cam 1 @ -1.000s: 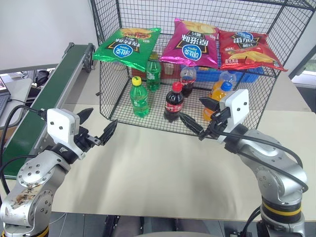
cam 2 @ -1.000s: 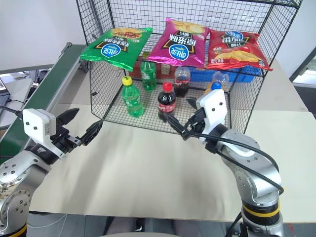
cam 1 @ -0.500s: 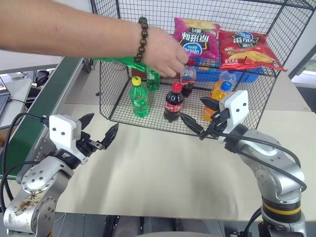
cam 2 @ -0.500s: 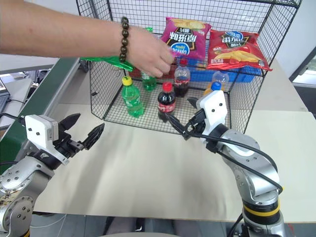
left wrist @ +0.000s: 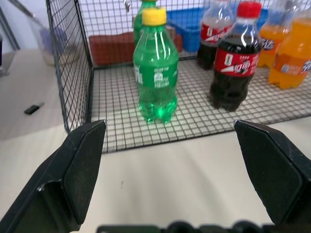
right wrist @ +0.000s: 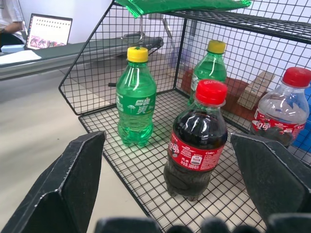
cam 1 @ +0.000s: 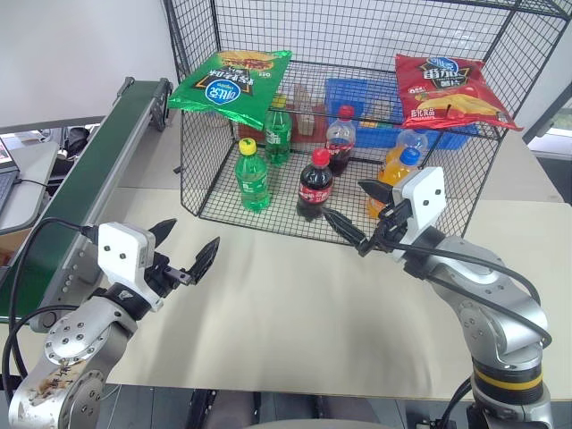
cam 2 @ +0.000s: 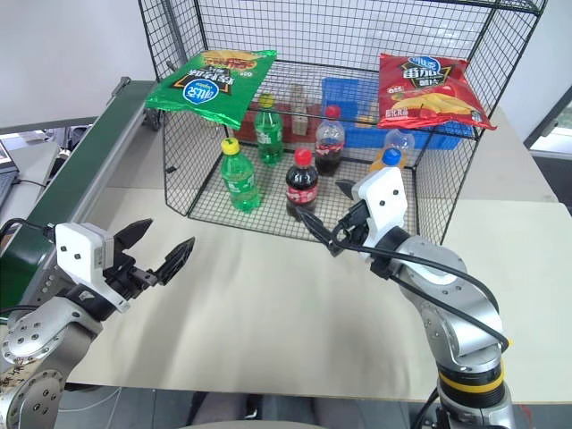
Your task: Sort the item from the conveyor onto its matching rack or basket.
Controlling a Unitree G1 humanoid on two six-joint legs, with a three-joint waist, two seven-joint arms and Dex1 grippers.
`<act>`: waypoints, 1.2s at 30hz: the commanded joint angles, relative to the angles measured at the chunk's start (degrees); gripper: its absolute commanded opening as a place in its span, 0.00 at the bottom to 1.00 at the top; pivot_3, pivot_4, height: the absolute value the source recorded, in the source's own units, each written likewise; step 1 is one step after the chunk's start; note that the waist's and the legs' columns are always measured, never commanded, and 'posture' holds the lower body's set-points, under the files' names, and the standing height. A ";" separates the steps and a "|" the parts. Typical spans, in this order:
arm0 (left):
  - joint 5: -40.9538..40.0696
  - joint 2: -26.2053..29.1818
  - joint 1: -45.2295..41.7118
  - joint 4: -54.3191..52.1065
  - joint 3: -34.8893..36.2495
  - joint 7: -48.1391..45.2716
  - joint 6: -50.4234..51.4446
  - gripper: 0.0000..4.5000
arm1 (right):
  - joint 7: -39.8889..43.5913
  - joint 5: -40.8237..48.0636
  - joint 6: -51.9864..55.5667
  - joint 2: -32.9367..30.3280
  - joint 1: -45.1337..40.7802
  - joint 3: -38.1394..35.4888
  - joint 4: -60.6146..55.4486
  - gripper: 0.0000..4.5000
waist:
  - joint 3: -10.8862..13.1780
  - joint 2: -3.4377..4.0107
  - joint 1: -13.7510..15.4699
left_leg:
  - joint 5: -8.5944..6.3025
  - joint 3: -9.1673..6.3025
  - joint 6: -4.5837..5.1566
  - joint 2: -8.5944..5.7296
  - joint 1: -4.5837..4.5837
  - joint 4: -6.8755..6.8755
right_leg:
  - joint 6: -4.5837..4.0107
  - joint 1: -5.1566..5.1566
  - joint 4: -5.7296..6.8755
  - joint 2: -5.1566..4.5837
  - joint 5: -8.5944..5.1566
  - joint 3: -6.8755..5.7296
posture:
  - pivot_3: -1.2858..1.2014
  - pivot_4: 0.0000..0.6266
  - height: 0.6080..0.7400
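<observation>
The item is out of view. The dark green conveyor (cam 1: pixel 85 188) runs along the left with nothing on the stretch I see. The black wire rack (cam 1: pixel 204 152) stands at the back of the table; the middle of its upper shelf is bare, between a green crisp bag (cam 1: pixel 231 82) and a red crisp bag (cam 1: pixel 445 85). My left gripper (cam 1: pixel 189 238) hangs open and empty over the table in front of the rack's left corner. My right gripper (cam 1: pixel 345 200) is open and empty just before the rack's front edge, near the cola bottle (right wrist: pixel 196 138).
Inside the rack's lower level stand green soda bottles (left wrist: pixel 156 73), cola bottles (cam 1: pixel 315 183) and orange drink bottles (cam 1: pixel 393 174), with a small blue crate (cam 1: pixel 357 94) behind. Bare beige tabletop (cam 1: pixel 286 304) lies between and in front of the grippers.
The magenta bag that lay on the rack's upper shelf is gone; a person's arm reached in half a second ago and has withdrawn. My left gripper sank slightly.
</observation>
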 commanded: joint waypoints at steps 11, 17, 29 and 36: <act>0.15 0.66 0.79 0.18 2.40 -3.27 -4.21 0.99 | 0.47 -0.05 -1.91 1.17 -1.35 1.25 1.09 1.00 | 0.01 0.00 -0.09 | 0.00 0.01 0.00 0.01 -0.01 -0.01 | 0.00 -0.01 -0.03 0.00 0.00 0.00 | 0.52 0.24 1.00; -0.45 -0.03 1.50 0.91 2.91 -2.87 -3.86 0.99 | 0.14 0.29 -1.22 1.30 -1.92 1.13 0.78 1.00 | 0.01 0.00 -0.07 | 0.00 0.01 0.00 0.02 -0.01 -0.01 | 0.00 -0.01 -0.04 -0.01 0.00 0.00 | 0.52 0.24 1.00; -2.00 -1.82 1.57 1.13 9.04 1.27 -4.30 0.99 | 9.36 4.98 0.00 -1.20 -9.68 2.84 5.59 1.00 | 0.02 0.00 -0.17 | 0.00 0.02 0.00 0.05 0.01 -0.01 | 0.00 0.00 -0.07 -0.02 0.00 0.00 | 0.52 0.24 1.00; -6.98 -5.72 0.56 1.76 16.09 9.08 -2.54 0.99 | 20.87 13.39 2.97 -0.82 -23.35 4.76 13.26 1.00 | 0.05 -0.01 -0.10 | -0.02 -0.01 0.03 0.09 -0.01 -0.02 | -0.02 -0.02 -0.06 -0.09 0.01 -0.03 | 0.52 0.24 1.00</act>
